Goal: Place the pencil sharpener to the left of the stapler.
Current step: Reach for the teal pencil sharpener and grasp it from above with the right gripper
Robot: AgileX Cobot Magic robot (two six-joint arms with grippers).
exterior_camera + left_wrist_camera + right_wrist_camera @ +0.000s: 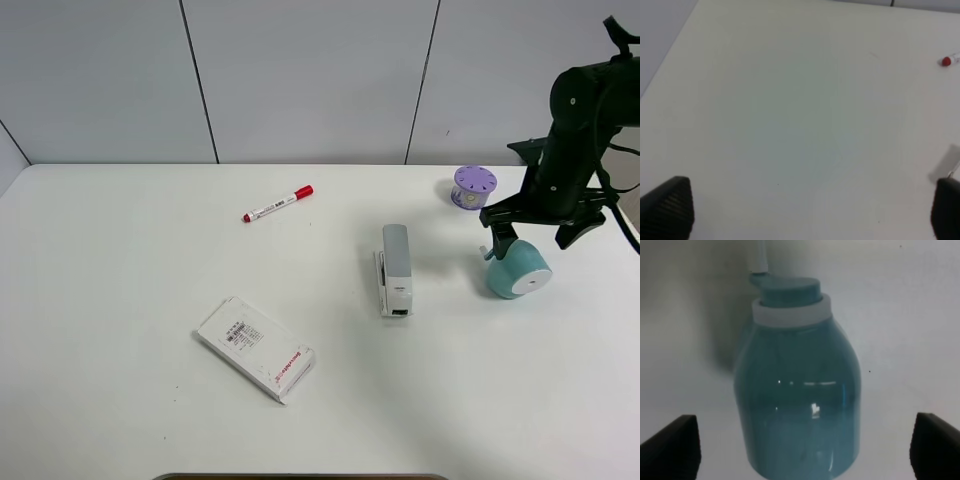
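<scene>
Right wrist view is showing me the pencil sharpener (797, 385) lying on its side directly under the right gripper (802, 447). The jaws are standing wide open, one tip on each side of the teal barrel and neither touching it. On the exterior high view the sharpener (519, 270) is sitting on the tabletop (130, 260) to the right of the stapler (395, 270), apart from it, so the placing is not yet done.

I am judging the step in hand to be the grasp. I am planning to come straight down, keep the barrel centred between the jaws, and close across its widest part rather than near the small handle (760, 257). The plastic is looking smooth and round, so I am expecting it to roll or squirt out if one jaw arrives first. After that I am thinking of lifting high enough to pass over the stapler.

The left gripper (807, 207) is hanging over bare tabletop, its jaws open and holding nothing.

The surface is looking plain, white and flat. Left of the stapler there is open room, bounded by the red-capped marker (278, 204) and the white labelled box (256, 349). A purple cylinder (473, 187) is standing near the arm, and pale wall panels (300, 80) are closing the back.
</scene>
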